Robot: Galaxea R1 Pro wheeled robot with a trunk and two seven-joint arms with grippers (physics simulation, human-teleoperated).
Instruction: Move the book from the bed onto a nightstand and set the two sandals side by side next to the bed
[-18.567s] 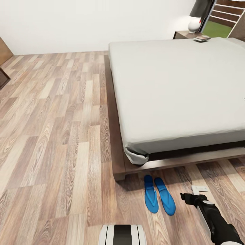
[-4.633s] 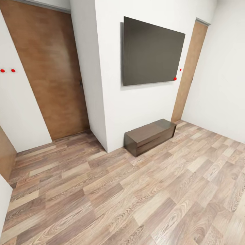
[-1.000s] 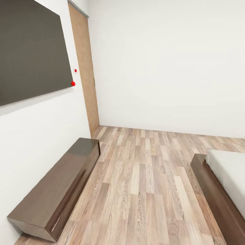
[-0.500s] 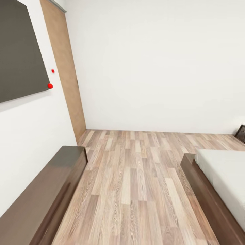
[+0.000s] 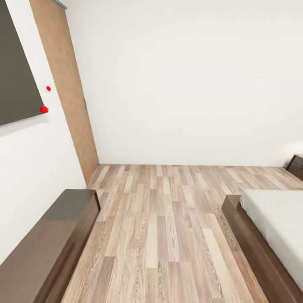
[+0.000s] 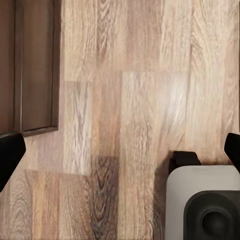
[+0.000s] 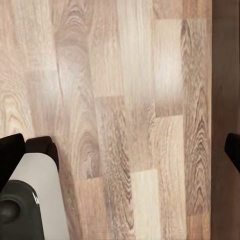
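A corner of the bed (image 5: 273, 214) shows at the lower right of the head view, with an off-white mattress on a low dark wood frame (image 5: 252, 248). A dark nightstand (image 5: 296, 166) is cut off by the right edge, near the far wall. The book and the sandals are out of view. In the left wrist view my left gripper (image 6: 120, 152) hangs open over bare floor, its black fingertips (image 6: 10, 155) far apart. My right gripper (image 7: 120, 150) is open too, above the floor, with the dark bed frame (image 7: 225, 75) along one side.
A long low dark bench (image 5: 46, 248) runs along the left wall under a wall-mounted screen (image 5: 14, 75). A brown door (image 5: 67, 92) stands in the far left corner. Wood floor (image 5: 164, 223) stretches between bench and bed. My grey base (image 6: 200, 200) shows below the left gripper.
The camera has swung right: the screen, door and bench have slid left in the picture, more of the bed shows, and the nightstand has come further into view.
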